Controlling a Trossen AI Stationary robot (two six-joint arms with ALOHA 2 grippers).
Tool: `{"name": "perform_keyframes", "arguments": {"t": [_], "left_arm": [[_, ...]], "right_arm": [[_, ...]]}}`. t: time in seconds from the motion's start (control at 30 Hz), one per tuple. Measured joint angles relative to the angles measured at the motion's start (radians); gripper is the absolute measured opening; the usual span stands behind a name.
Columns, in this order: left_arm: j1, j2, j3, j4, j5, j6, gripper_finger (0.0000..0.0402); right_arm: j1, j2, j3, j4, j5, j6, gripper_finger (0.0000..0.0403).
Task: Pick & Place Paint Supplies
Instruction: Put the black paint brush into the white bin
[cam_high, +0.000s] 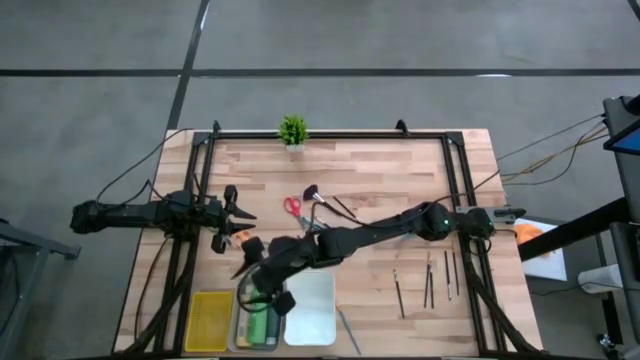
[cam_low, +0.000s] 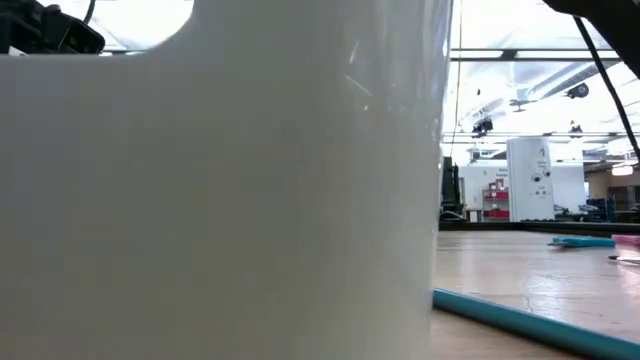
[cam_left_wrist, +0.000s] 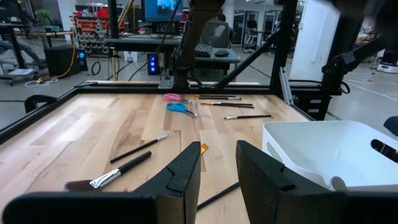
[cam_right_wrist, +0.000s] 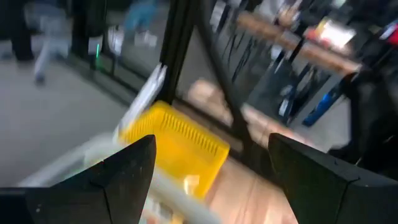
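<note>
My right gripper (cam_high: 262, 288) reaches across the table and hovers open over the grey tray (cam_high: 243, 335), which holds green paint bottles (cam_high: 257, 325). In the right wrist view my right gripper (cam_right_wrist: 211, 149) has nothing between its fingers, and the yellow tray (cam_right_wrist: 177, 143) lies beyond them. My left gripper (cam_high: 236, 214) waits open near the table's left edge, and its wrist view (cam_left_wrist: 217, 177) faces brushes (cam_left_wrist: 138, 149) and pink scissors (cam_left_wrist: 173, 97) and blue scissors (cam_left_wrist: 179, 107). Red scissors (cam_high: 292, 205) and dark brushes (cam_high: 338, 207) lie flat mid-table. More brushes (cam_high: 430, 280) lie at the right.
The yellow tray (cam_high: 210, 320), grey tray and white tray (cam_high: 315, 312) stand side by side at the near edge. The white tray's wall (cam_low: 220, 180) fills most of the low view. A blue brush handle (cam_low: 530, 315) lies beside it. A potted plant (cam_high: 292, 130) stands at the far edge.
</note>
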Motion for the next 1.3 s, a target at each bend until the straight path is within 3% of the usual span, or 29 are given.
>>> {"name": "perform_keyframes", "arguments": {"t": [0.27,0.5,0.73,1.0,1.3], "left_arm": [[0.0,0.0,0.0,0.0,0.0,0.0,0.0104],[0.0,0.0,0.0,0.0,0.0,0.0,0.0104],[0.0,0.0,0.0,0.0,0.0,0.0,0.0104],[0.0,0.0,0.0,0.0,0.0,0.0,0.0104],[0.0,0.0,0.0,0.0,0.0,0.0,0.0104]], "right_arm": [[-0.007,-0.017,-0.006,0.213,-0.008,0.185,0.0308],[-0.043,-0.02,-0.062,0.436,-0.129,0.32,0.0308],[-0.07,-0.075,-0.197,0.458,-0.155,0.362,0.0308],[-0.074,-0.3,-0.526,0.466,0.03,0.279,0.0308],[-0.113,-0.579,-0.944,0.414,0.212,0.453,0.0308]]}}
